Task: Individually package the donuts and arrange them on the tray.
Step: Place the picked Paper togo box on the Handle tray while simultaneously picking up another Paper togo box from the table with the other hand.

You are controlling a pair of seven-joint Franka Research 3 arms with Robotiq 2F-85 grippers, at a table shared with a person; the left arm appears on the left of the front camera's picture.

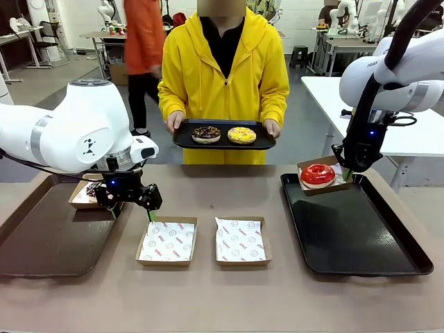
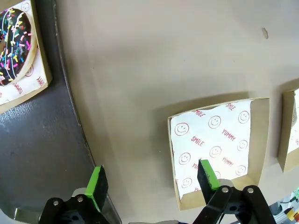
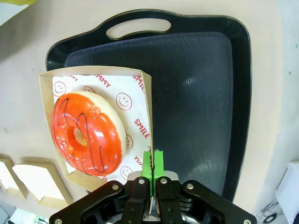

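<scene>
Box point(image 3: 135, 88) with red donut point(image 3: 86, 133) lies at edge of black tray point(image 3: 196, 93), pinched by right hand point(image 3: 153, 163); left hand point(image 2: 152, 176) is wide open.

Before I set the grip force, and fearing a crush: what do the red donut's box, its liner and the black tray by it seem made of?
Box: looks like thin brown kraft cardboard, matte, folded walls with raw edges. Liner: apparently white paper, printed with red smileys and words. Black tray: probably moulded plastic, given its soft sheen, finely textured floor and cut-out handle.
</scene>
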